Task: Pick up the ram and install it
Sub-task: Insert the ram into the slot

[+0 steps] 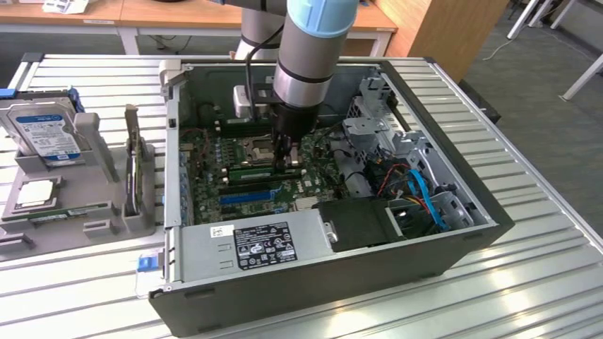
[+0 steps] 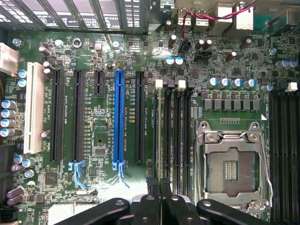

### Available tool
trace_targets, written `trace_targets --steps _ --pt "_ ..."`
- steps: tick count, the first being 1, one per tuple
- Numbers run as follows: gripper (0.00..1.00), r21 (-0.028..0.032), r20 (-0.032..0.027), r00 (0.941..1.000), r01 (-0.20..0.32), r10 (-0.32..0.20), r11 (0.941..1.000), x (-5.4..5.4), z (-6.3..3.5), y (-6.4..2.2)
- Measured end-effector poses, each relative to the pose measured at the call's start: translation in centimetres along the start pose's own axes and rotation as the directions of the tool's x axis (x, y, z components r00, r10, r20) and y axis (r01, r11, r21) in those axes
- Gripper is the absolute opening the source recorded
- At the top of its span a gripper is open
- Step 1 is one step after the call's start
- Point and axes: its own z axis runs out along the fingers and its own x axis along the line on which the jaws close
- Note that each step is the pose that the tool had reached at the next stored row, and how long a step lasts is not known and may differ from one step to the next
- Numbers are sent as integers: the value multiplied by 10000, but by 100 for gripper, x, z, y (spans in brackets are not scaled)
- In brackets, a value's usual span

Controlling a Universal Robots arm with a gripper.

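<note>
Ribbed metal tabletop [image 1: 546, 282] carries an open computer case [image 1: 377, 282] lying on its side, its motherboard [image 2: 101, 126] facing up. The arm reaches down into the case, and the pincer [image 1: 287, 164] [image 2: 158, 183] stands low over the board with its jaws closed on the ram [image 1: 259, 172]. The ram is a thin green stick pinched between the fingertips, sticking out past them on both sides. In the wrist view it is seen edge-on, running straight out from the fingertips and lined up with the outermost memory slot. On one side of the pincer, the neighbouring memory slots [image 2: 177, 136] lie empty, and the processor socket [image 2: 232, 164] sits just beyond them. On the other side, a blue expansion slot [image 2: 119, 117] runs parallel to the stick. Well apart from the pincer, outside the case, a hard drive [image 1: 45, 134] leans in a grey fixture [image 1: 94, 152].
</note>
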Motion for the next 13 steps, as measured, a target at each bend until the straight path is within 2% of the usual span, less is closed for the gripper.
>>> trace_targets --steps 13 --pt "13 1 2 10000 0 0 10000 0 7 0"
